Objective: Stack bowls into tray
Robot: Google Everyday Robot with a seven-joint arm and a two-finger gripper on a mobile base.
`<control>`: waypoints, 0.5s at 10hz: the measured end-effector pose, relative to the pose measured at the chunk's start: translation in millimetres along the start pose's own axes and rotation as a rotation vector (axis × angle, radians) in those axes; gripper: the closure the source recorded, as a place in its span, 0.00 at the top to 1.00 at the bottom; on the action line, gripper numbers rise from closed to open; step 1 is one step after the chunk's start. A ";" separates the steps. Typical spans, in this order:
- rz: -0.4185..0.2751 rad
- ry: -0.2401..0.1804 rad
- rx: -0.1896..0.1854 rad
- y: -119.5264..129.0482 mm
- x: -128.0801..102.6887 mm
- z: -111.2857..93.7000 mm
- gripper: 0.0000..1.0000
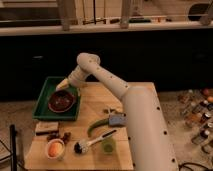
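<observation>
Over on the left edge of the table [95,102], the green tray [42,96] has the dark red-brown bowl [61,101] sitting flat inside it, towards the right half. The hand [63,85] hangs just above the bowl's back rim, close to the tray's far right side, and whether it is open or closed I cannot tell from this angle. Touching the bowl or just clear of it? Too close to call.

My read: this is the placing step, with the bowl looking properly down in the tray. The next move calls for a clean straight lift so the bowl isn't dragged along (that sloping tray wall is right beside the hand). Then it's a reach across to the front of the table, where a small white bowl [55,149] and a green cup [107,145] wait near a brush [93,141].
</observation>
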 end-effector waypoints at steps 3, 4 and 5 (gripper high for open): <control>-0.007 0.028 0.023 -3.4 1.9 -7.9 0.80; -0.011 0.033 0.028 -4.4 2.4 -10.0 0.80; -0.016 0.040 0.035 -6.1 3.1 -12.1 0.80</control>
